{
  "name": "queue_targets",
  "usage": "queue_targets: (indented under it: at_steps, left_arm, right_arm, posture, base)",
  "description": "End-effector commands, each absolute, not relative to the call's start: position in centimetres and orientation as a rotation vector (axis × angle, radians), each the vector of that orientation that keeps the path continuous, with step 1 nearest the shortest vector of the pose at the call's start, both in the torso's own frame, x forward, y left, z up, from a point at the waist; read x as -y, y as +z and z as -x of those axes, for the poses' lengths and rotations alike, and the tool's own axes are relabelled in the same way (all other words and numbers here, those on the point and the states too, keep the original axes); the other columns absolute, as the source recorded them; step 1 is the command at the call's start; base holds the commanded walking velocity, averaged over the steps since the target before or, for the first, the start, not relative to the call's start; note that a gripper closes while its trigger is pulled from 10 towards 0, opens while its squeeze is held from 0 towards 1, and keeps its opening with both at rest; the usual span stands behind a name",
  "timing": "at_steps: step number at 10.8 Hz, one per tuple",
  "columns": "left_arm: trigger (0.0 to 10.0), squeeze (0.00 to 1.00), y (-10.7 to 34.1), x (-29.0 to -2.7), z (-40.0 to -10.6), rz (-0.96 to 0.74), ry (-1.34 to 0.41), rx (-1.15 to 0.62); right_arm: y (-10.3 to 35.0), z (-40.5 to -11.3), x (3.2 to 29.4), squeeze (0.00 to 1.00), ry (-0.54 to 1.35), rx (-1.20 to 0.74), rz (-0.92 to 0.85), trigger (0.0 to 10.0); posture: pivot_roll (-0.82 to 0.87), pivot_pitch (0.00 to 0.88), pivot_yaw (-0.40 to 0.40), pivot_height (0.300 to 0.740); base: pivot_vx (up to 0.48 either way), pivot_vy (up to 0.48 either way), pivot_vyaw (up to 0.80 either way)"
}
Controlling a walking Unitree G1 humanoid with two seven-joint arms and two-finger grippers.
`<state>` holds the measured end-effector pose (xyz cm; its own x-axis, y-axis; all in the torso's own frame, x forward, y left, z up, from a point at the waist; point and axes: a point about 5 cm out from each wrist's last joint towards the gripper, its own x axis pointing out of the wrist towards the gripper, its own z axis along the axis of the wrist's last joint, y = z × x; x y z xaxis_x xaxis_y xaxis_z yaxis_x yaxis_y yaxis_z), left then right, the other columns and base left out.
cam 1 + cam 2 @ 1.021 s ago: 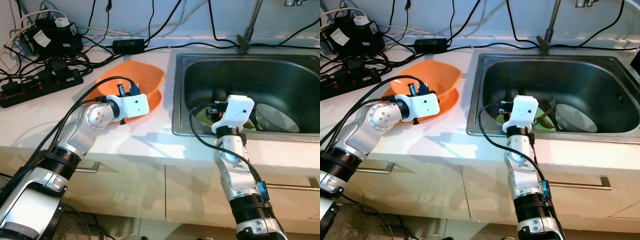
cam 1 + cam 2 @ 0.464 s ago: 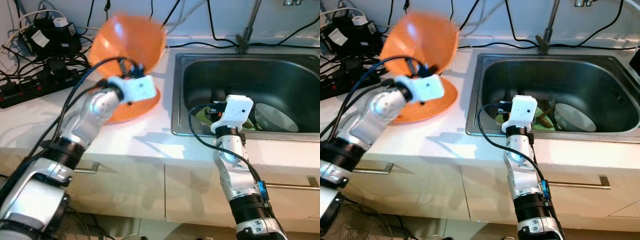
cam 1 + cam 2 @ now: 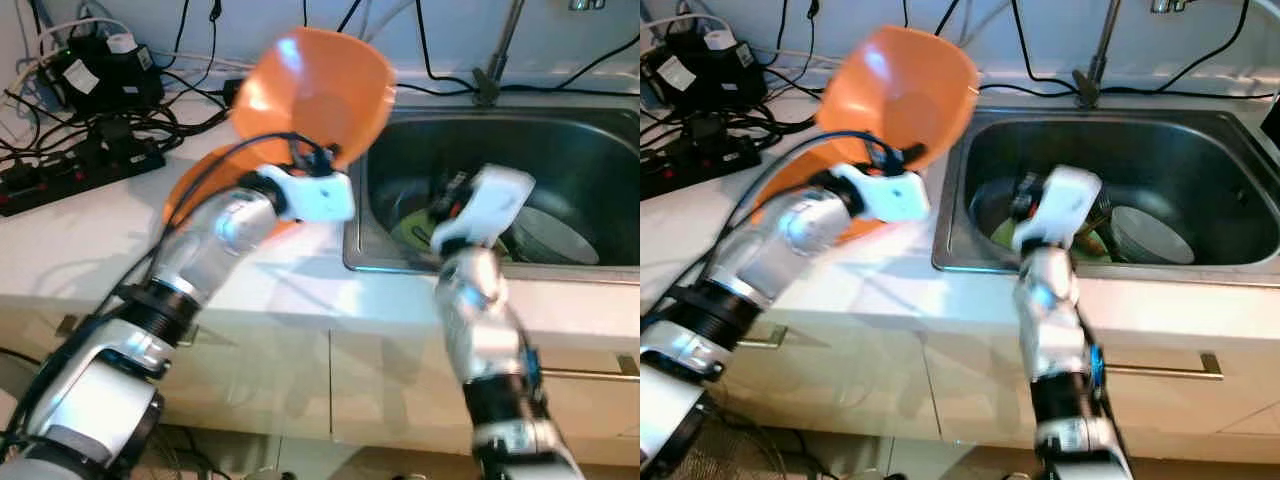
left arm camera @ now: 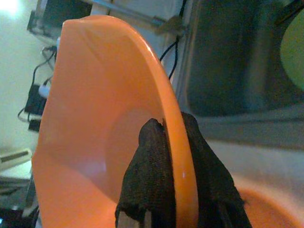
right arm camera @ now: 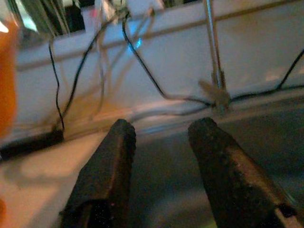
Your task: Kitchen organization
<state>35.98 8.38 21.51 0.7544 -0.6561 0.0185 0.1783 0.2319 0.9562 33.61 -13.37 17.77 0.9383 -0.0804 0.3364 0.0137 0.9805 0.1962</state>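
Left eye view shows the left claw raised above the worktop, just at the left edge of the sink. It is clenched on the rim of an orange bowl, which is lifted in the air and tilted, so its hollow side faces the camera. In the left wrist view the two black fingers pinch this rim, one finger inside the bowl and one outside.

Under the lifted bowl an orange plate lies flat on the worktop, partly hidden by the left arm. Far left on the worktop there are a black power strip and a heap of black cables with adapters.

The right claw hangs over the near left part of the sink, and the arm looks blurred. In the right wrist view its fingers stand apart with nothing between them, so the claw is released; they look toward the far wall and the tap.

Inside the sink, a white bowl rests at the right side. A green plate lies just left of it, partly covered by the right arm. Between them some cutlery is visible, but it is too small to tell more. The tap stands at the far edge of the sink.
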Motion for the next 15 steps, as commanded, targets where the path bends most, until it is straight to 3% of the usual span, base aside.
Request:
queue_targets:
  at_steps: [1, 6, 7, 15]
  left_arm:
    - [10.0, 0.00, 22.0, -8.2, -35.9, -1.216, -0.588, 0.506]
    - [10.0, 0.00, 21.0, -7.1, -35.7, -1.229, -0.651, 0.504]
    - [10.0, 0.00, 20.8, -6.8, -35.6, -1.240, -0.671, 0.505]
    - [10.0, 0.00, 20.1, -5.3, -35.1, -1.313, -0.775, 0.566]
  right_arm:
    - [18.6, -33.7, 13.6, 1.00, -0.042, 0.362, -0.259, 10.0]
    - [20.6, -33.6, 13.8, 1.00, 0.104, 0.366, -0.573, 10.0]
    - [21.1, -33.5, 13.7, 0.00, 0.146, 0.365, -0.638, 10.0]
    - [21.4, -33.6, 13.2, 0.00, 0.236, 0.300, -0.713, 10.0]
  posture:
    - [0.01, 0.000, 0.080, 0.740]
    - [0.00, 0.000, 0.082, 0.740]
    - [0.00, 0.000, 0.083, 0.740]
    - [0.01, 0.000, 0.079, 0.740]
  base:
    - [0.000, 0.000, 0.00]
    - [0.000, 0.000, 0.00]
    - [0.000, 0.000, 0.00]
    - [0.000, 0.000, 0.00]
